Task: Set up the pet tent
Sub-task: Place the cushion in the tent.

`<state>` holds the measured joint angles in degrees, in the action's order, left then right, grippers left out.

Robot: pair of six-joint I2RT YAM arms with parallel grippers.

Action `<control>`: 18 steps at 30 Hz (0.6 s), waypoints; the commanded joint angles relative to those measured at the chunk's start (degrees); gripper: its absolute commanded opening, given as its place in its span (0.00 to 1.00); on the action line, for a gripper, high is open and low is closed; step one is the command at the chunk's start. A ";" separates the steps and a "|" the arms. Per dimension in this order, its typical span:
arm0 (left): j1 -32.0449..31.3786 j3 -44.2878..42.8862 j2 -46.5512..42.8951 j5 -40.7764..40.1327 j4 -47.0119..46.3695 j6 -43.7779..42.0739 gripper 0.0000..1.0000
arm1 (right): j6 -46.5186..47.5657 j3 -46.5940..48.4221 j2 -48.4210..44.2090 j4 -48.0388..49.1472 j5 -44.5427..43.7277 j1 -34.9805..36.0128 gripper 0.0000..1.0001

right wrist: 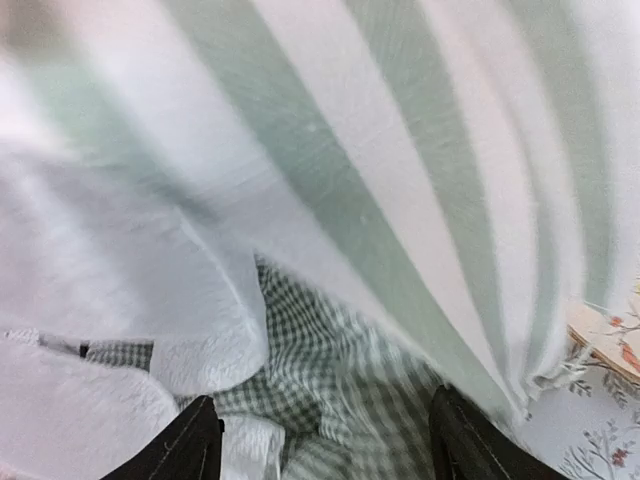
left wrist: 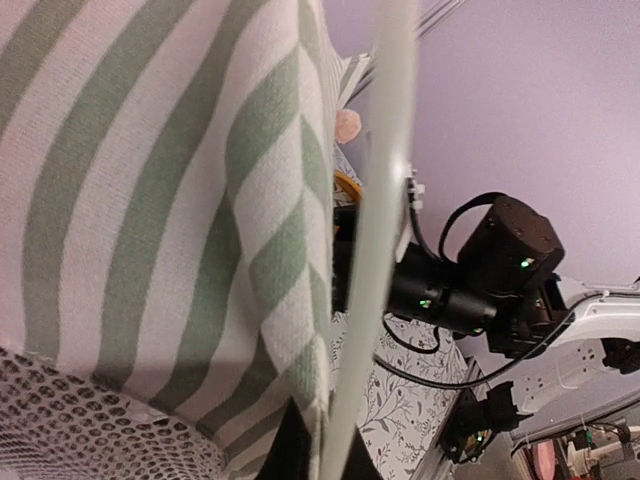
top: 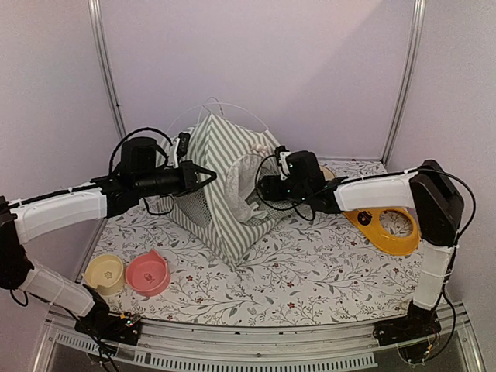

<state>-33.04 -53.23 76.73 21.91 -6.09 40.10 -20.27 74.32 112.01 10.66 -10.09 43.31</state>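
The pet tent [top: 225, 182], green-and-white striped, stands in the middle of the table, and thin white poles [top: 232, 108] arch over its top. My left gripper [top: 208, 174] is at the tent's left corner. In the left wrist view it [left wrist: 328, 462] is shut on a white pole [left wrist: 375, 250] next to the striped fabric [left wrist: 150, 180]. My right gripper [top: 261, 186] is at the tent's front opening, by the white lace curtain [top: 244, 172]. It [right wrist: 325, 445] stands open, with the checked cushion [right wrist: 335, 370] lying between its fingers [right wrist: 190, 445] but not gripped.
A yellow bowl [top: 103, 273] and a pink bowl [top: 147, 273] sit at the front left of the floral table cover [top: 310, 271]. A yellow-orange plastic piece [top: 387, 226] lies at the right under my right arm. Walls and metal uprights close in the back.
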 commanded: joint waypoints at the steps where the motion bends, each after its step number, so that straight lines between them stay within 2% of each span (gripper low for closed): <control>1: 1.43 -0.24 -1.30 -1.47 5.76 4.82 0.00 | 1.39 -6.57 -14.25 0.08 5.07 0.23 0.78; 4: 1.57 0.15 -1.98 -2.90 5.31 5.48 0.00 | -0.11 -10.68 -21.36 -3.58 4.62 0.28 0.83; 7: 1.66 0.29 -2.35 -3.35 4.81 5.68 0.00 | -2.81 -15.49 -23.94 -9.92 -2.48 -0.33 0.86; 10: 1.66 -0.33 -1.78 -2.31 4.79 5.49 0.00 | -6.95 -22.45 -24.87 -7.09 1.55 -1.88 0.86; 15: 1.19 -1.60 -0.16 0.24 5.17 4.35 0.00 | -8.76 -21.44 -18.62 -2.62 5.78 -1.91 0.86; 18: 1.05 -1.92 0.21 1.31 5.16 3.95 0.00 | -8.46 -16.87 -13.45 -1.78 6.15 -1.84 0.77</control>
<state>-32.36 -54.11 75.68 20.23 -4.73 40.58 -27.11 52.01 94.30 6.28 -6.20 41.54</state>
